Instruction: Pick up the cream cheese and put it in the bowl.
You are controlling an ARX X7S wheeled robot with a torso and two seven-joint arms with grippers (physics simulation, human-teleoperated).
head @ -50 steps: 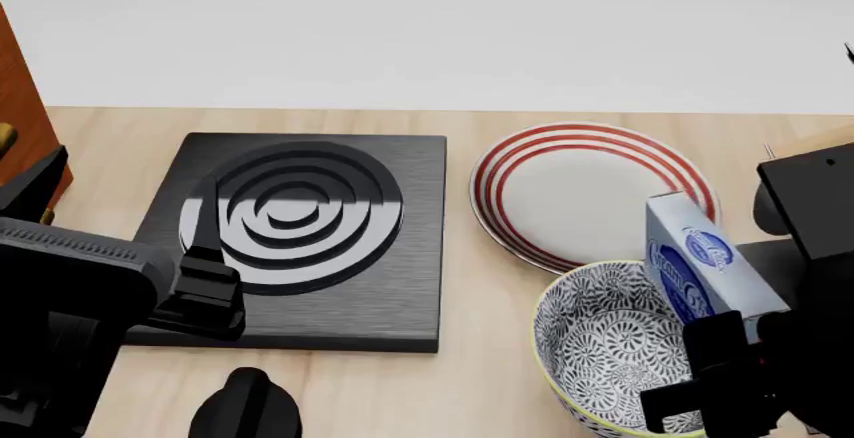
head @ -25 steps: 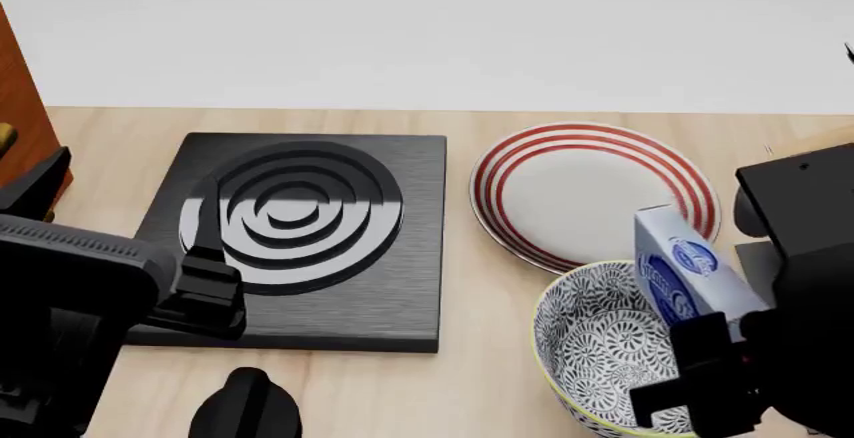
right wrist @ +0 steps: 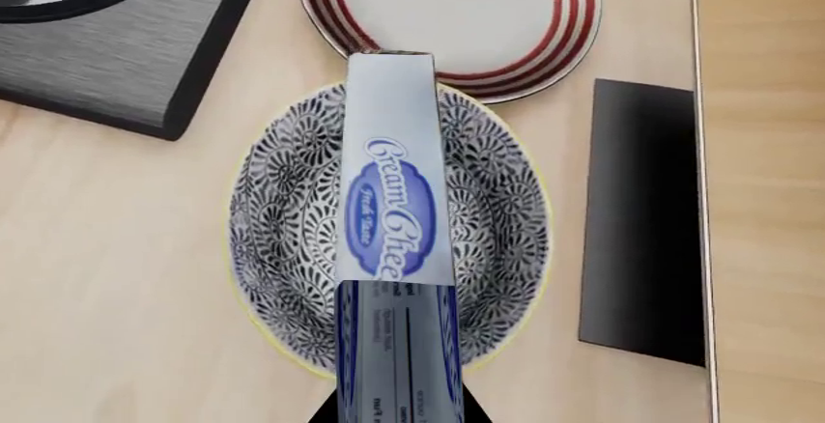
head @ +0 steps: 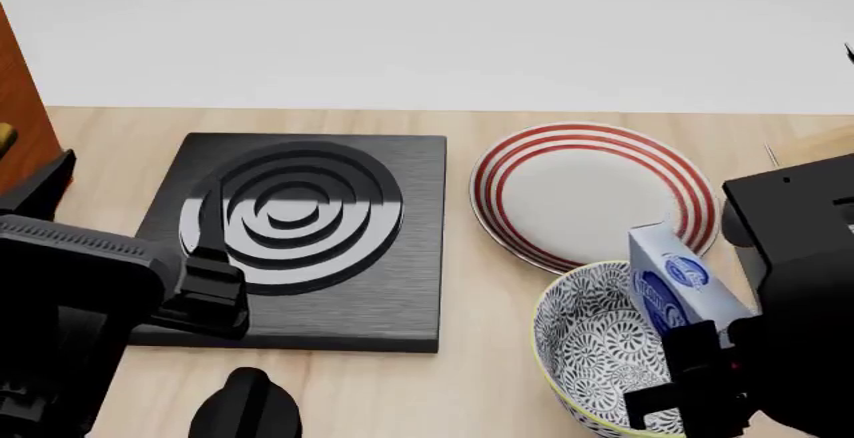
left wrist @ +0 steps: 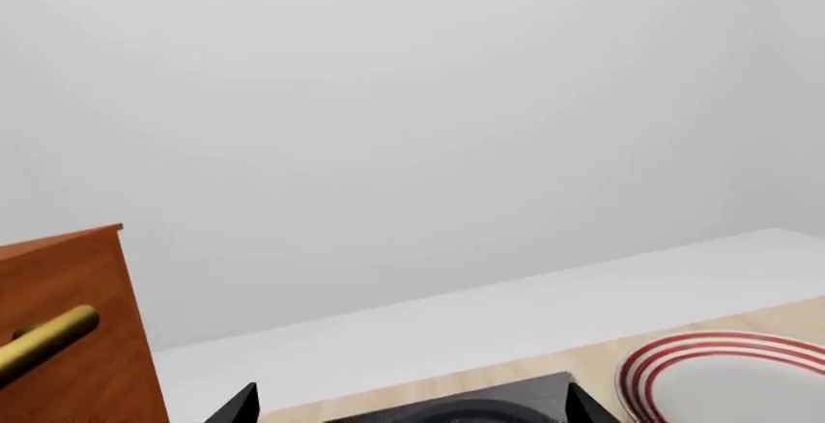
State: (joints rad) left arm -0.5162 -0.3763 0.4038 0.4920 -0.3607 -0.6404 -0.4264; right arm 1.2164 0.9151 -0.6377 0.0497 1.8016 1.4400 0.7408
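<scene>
While the right end effector (head: 707, 343) pinches the cream cheese (head: 678, 288) at the lower right of the head frame, the box hangs tilted directly above the bowl (head: 601, 343); the right wrist view confirms it centred over the patterned interior (right wrist: 297, 239), apparently not yet touching it. Transport is judged nearly finished; the placing step is in hand. Next move calls for a short descent, then spreading the jaws to release. Compared with a second ago, the box sits lower and slightly further left, closer over the bowl. Left end effector (head: 200, 293) hovers over the black stove plate (head: 400, 258) at centre left; its state cannot be told. Red-striped plate (head: 587, 193) is unoccupied.
</scene>
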